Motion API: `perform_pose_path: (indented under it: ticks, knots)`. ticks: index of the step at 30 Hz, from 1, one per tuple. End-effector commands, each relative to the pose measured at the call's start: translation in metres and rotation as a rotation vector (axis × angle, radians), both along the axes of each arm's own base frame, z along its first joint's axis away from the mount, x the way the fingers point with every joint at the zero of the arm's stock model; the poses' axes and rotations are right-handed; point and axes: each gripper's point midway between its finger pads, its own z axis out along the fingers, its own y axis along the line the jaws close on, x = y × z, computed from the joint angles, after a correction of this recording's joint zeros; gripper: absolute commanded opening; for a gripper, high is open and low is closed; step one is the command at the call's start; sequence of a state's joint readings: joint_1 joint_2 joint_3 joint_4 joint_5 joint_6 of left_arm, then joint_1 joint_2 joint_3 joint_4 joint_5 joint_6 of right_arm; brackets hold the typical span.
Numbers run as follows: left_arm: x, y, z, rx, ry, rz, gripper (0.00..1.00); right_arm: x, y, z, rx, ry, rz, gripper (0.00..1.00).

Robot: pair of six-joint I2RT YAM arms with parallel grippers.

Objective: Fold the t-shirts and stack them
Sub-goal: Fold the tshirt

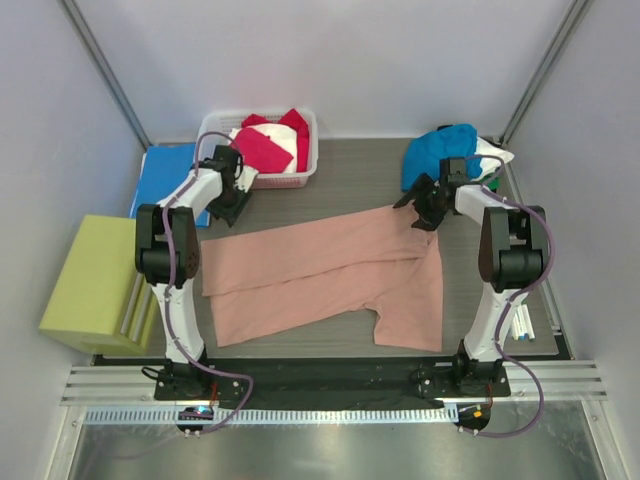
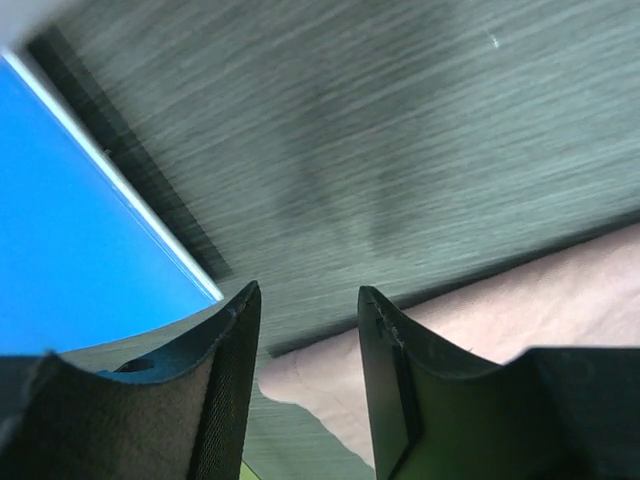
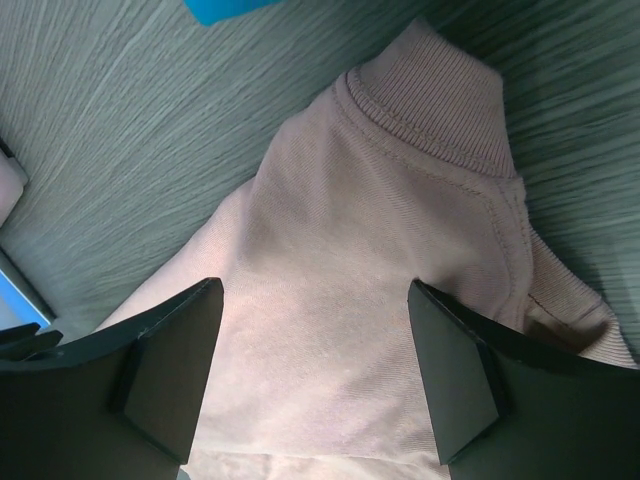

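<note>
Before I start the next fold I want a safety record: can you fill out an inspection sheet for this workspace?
Surface: dark wood-grain table.
Job's things: dusty-pink t-shirt spread mid-table; magenta tee in white basket, far left; teal-blue tee piled far right.
Clutter: blue folder, yellow-green box, left side.
Grippers: left gripper open over shirt's edge; right gripper open over its collar.
Cables: purple cables along left arm and right arm.
Surroundings: grey walls.

Bare table (image 1: 360, 165) is open between basket (image 1: 290, 181) and teal pile (image 1: 440, 152); box (image 1: 95, 285) and, apparently, folder (image 1: 160, 175) obstruct the left edge.
</note>
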State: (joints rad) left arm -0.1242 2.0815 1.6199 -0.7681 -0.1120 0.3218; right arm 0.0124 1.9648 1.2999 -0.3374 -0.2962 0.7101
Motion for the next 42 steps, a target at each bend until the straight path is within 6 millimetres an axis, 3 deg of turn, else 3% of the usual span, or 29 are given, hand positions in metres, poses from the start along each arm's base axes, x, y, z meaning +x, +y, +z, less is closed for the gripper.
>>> perform_pose_path:
  ticks: [1, 5, 9, 12, 13, 19, 29, 35, 36, 42]
  knots:
    - [-0.017, -0.006, 0.023, -0.038, -0.010, -0.002, 0.44, 0.000, -0.027, -0.002, -0.075, 0.011, -0.043, 0.81]
    - [-0.048, -0.006, 0.055, -0.062, -0.042, -0.015, 0.40, -0.003, -0.029, -0.005, -0.091, 0.016, -0.040, 0.81]
    - [-0.100, -0.017, 0.066, -0.137, 0.059, -0.082, 0.35, -0.005, -0.028, -0.004, -0.086, 0.017, -0.039, 0.81]
    - [-0.129, -0.021, 0.058, -0.160, 0.112, -0.114, 0.35, -0.005, -0.028, -0.002, -0.087, 0.011, -0.041, 0.81]
    - [-0.141, -0.021, 0.047, -0.157, 0.150, -0.116, 0.35, -0.006, -0.028, -0.003, -0.086, 0.013, -0.042, 0.81]
    - [-0.158, -0.015, -0.005, -0.108, 0.284, -0.109, 0.33, -0.008, -0.028, 0.000, -0.082, 0.006, -0.046, 0.81]
    - [-0.135, -0.012, -0.043, -0.067, 0.334, -0.088, 0.32, -0.014, -0.029, 0.001, -0.087, 0.001, -0.050, 0.80]
    - [-0.097, 0.001, -0.055, 0.029, 0.315, -0.065, 0.31, -0.016, -0.037, 0.007, -0.121, -0.012, -0.074, 0.79]
    - [-0.082, 0.001, -0.050, 0.035, 0.280, -0.061, 0.30, -0.017, -0.037, 0.007, -0.121, -0.012, -0.076, 0.80]
    - [-0.048, 0.005, -0.046, 0.072, 0.231, -0.038, 0.29, -0.019, -0.040, 0.004, -0.131, -0.004, -0.079, 0.79]
